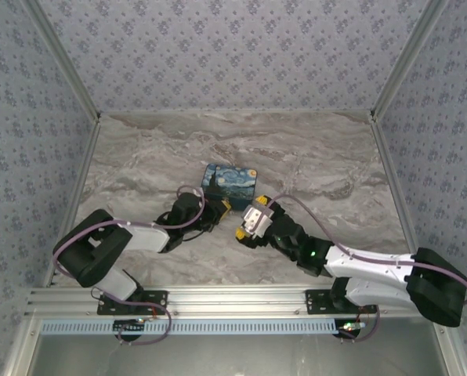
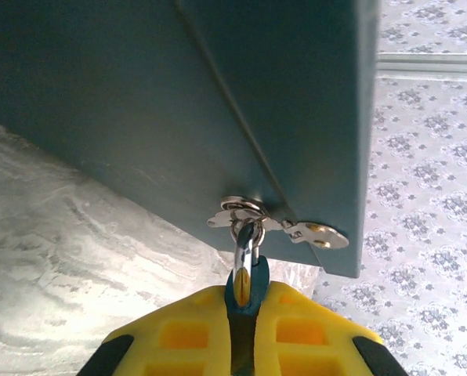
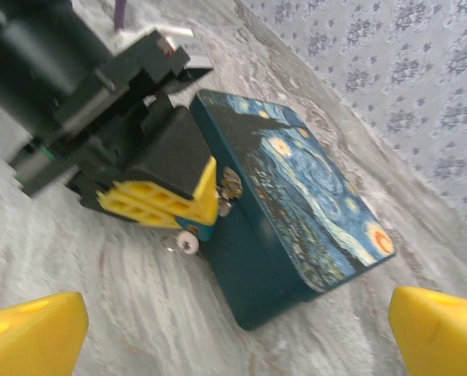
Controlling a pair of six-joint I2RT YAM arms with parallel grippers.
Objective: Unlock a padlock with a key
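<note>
A grey-veined marble bench (image 1: 312, 149) carries everything, closed in at the back and both sides by walls (image 1: 233, 47) papered in a small blue-grey floral print. A metal rail (image 1: 218, 298) runs along the bench edge nearest the arms' bases.

The one container is a flat box (image 1: 229, 180) with a blue-and-yellow starry-night lid and dark teal sides, lying near the middle of the bench. Its lid is down, so what it holds cannot be seen. A silvery hasp (image 2: 280, 223) sits on the side of the box that faces the arms.

The padlock (image 2: 245, 274) hangs from that hasp, its bright metal shackle threaded through the loop and its small teal body pointing away from the box wall. The left hand (image 2: 243, 329) is clenched on the padlock body, yellow fingers (image 3: 163, 200) pressed together right against the hasp side of the box.

The right hand (image 3: 233, 345) is released, its two yellow fingertips spread far apart and grasping nothing. It hovers near the box on the same hasp side, facing the left hand and the padlock.
</note>
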